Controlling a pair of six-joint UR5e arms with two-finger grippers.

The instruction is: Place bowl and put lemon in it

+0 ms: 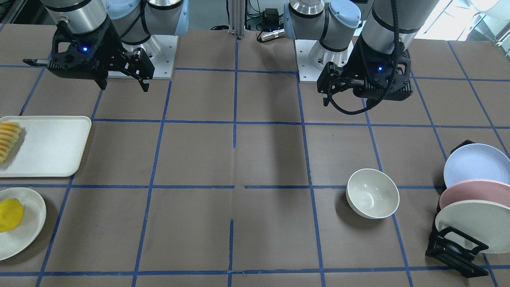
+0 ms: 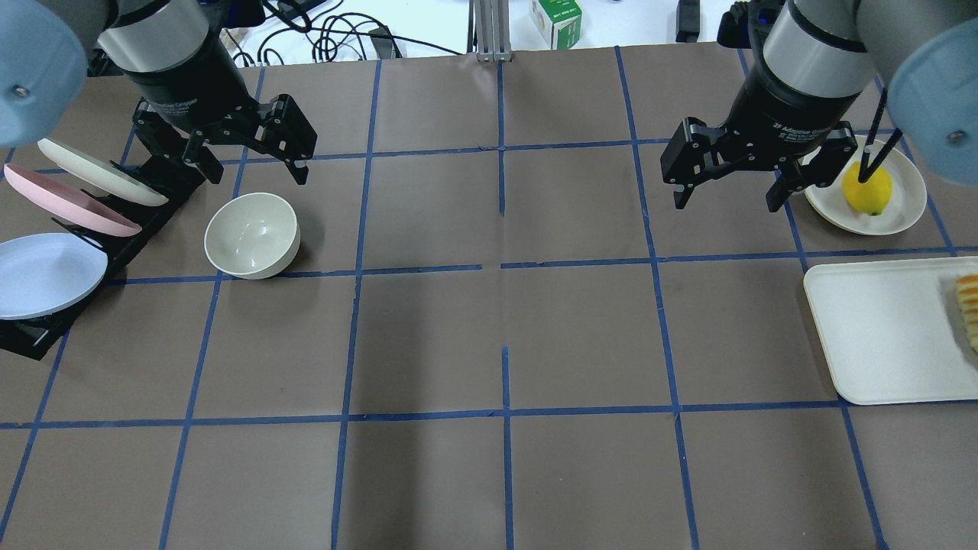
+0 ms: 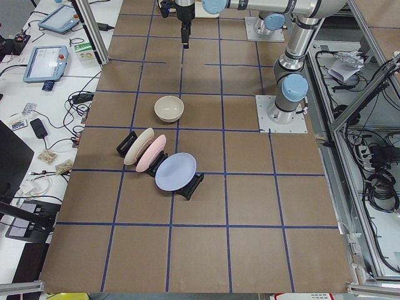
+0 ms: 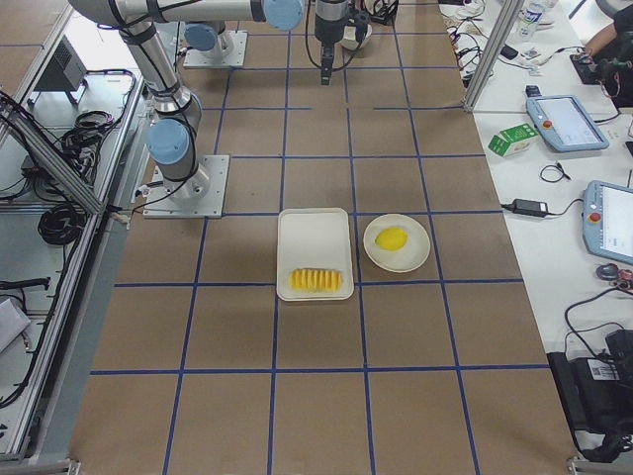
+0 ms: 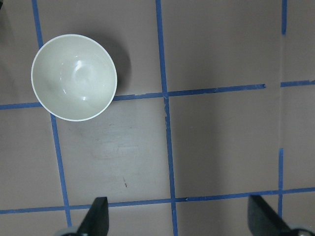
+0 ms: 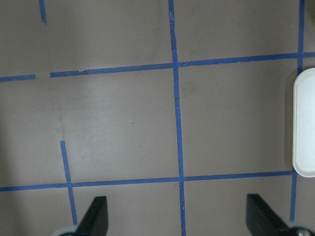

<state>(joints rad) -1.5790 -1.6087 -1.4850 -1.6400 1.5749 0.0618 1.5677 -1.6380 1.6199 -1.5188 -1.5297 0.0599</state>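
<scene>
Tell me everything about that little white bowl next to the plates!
The small, round, cream-white bowl is deep, with smooth, glossy, plain walls. It stands upright and empty on the brown table, over a blue tape line. It sits beside the black rack of plates without touching it. The open left gripper hangs nearby, higher up, not touching it.

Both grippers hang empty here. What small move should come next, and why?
Probably lower the open left gripper onto the rim of the bowl. The bowl stands upright close by it, far across the table from the lemon on its plate.
</scene>
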